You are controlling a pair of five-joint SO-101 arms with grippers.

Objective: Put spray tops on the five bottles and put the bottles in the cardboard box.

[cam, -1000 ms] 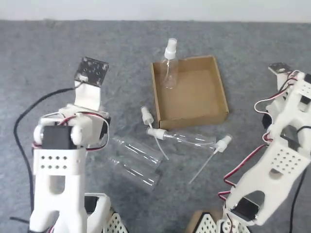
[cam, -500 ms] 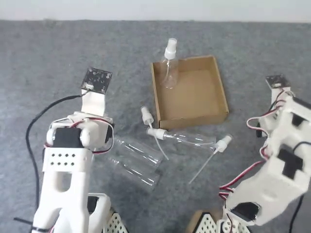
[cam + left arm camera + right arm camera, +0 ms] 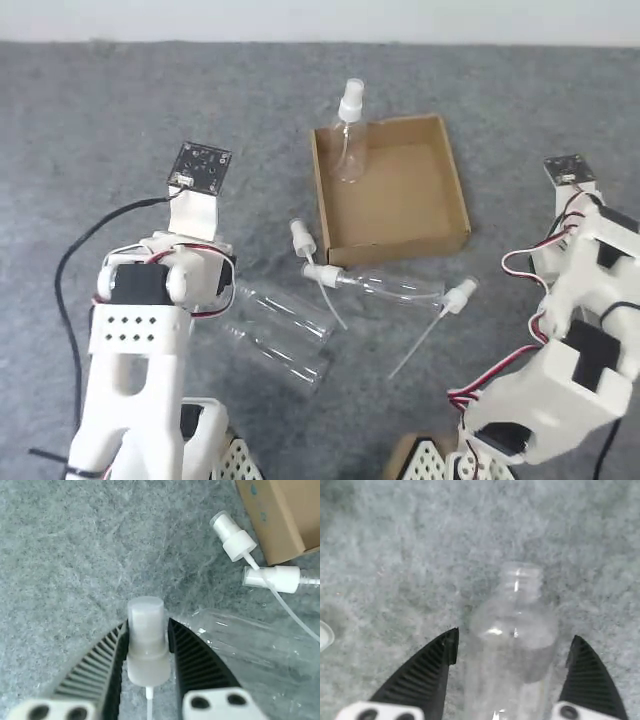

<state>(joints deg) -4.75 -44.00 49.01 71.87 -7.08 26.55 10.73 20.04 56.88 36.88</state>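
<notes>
Spray top (image 3: 145, 611) clenched in left hand (image 3: 147, 623); uncapped bottle (image 3: 520, 580) between fingers of released right hand (image 3: 515, 634); capped bottle (image 3: 349, 140) standing in box (image 3: 400, 243) corner.

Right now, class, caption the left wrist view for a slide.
Left gripper clamps a spray top beside a clear bottle.

The right pincer (image 3: 515, 637) gapes wide around 1 uncapped clear bottle (image 3: 512, 655).
</notes>
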